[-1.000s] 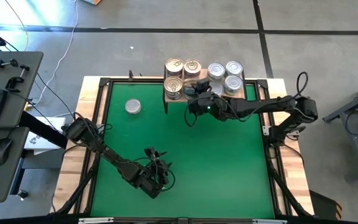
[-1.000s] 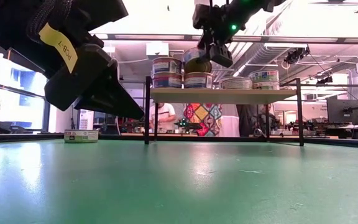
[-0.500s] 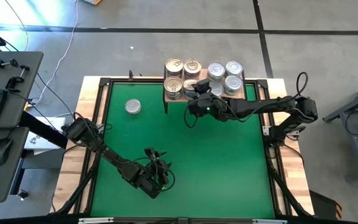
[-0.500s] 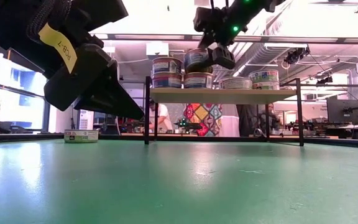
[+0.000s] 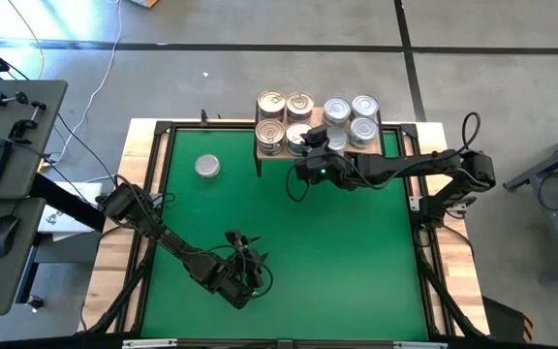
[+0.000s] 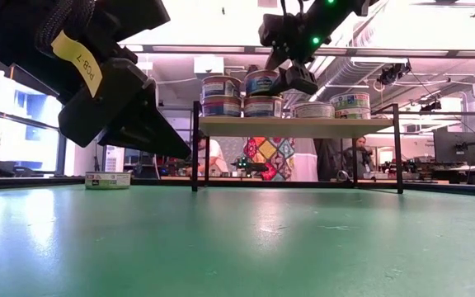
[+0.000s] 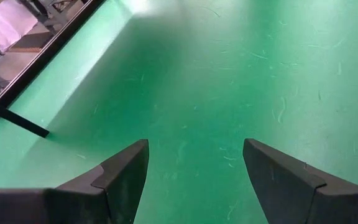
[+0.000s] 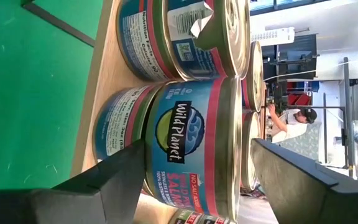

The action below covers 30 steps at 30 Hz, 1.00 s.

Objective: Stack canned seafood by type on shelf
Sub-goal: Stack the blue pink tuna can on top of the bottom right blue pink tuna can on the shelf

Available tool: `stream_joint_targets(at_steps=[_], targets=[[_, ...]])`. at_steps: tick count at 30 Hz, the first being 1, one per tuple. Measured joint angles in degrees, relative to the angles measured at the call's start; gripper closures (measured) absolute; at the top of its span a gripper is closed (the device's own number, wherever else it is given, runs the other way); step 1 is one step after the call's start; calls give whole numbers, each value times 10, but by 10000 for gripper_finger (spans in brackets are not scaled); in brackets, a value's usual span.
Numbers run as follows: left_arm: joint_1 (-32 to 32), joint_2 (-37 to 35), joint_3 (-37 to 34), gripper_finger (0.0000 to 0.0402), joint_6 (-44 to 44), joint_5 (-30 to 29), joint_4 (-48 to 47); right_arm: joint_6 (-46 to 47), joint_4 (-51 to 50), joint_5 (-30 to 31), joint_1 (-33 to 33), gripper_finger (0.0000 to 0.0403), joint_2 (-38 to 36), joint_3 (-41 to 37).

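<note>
The shelf (image 5: 320, 136) stands at the far edge of the green mat (image 5: 356, 252), near the middle of that edge, with its light wood board carrying the tins: gold-lidded tins (image 5: 285, 105) fill the board's left half, stacked two high as the low view shows, and silver-lidded tins (image 5: 350, 116) fill its right half. The right gripper (image 5: 310, 150) hangs at the shelf's near edge, beside the upper tin (image 6: 261, 82) of the near gold stack; its jaws stand released, spread to either side of that tin with a gap showing in the right wrist view, so nothing is grasped. One lone silver-lidded tin (image 5: 207, 167) lies on the mat near the far left corner, well apart from the shelf. The left gripper (image 5: 243, 276) waits low over the mat close to the near edge, left of centre, jaws spread wide and holding nothing. Between the two arms the middle of the mat and its whole right side toward the near right corner lie open.
</note>
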Motion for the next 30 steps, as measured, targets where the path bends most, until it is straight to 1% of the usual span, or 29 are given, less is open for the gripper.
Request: stream_joint_targets(at_steps=[5, 7, 11, 16, 18, 20, 22, 24, 26, 28, 30], targets=[[0, 0, 0, 145, 0, 0, 1, -1, -1, 0, -2, 121, 0, 0], [0, 0, 0, 145, 0, 0, 1, 3, -25, -1, -1, 121, 0, 11], [0, 0, 0, 145, 0, 0, 2, 49, -96, -25, -1, 121, -1, 47], [0, 0, 0, 145, 0, 0, 3, 98, -164, -36, 1, 121, -2, 90], [0, 0, 0, 145, 0, 0, 3, 118, -181, -33, 4, 121, -2, 102], [0, 0, 0, 145, -2, 0, 3, 158, -195, -16, 14, 121, -2, 115], [-4, 0, -3, 145, -15, -16, 6, 222, -221, -13, 31, 121, -2, 129], [-14, 0, -9, 146, -30, -49, 3, 278, -233, -41, 51, 121, -4, 131], [-26, 0, -15, 152, -52, -73, 0, 296, -231, -62, 73, 122, -4, 121], [-35, 0, -21, 160, -73, -75, -1, 295, -225, -65, 88, 126, -3, 105], [-40, 0, -26, 168, -91, -72, -2, 298, -225, -75, 87, 134, -3, 99]])
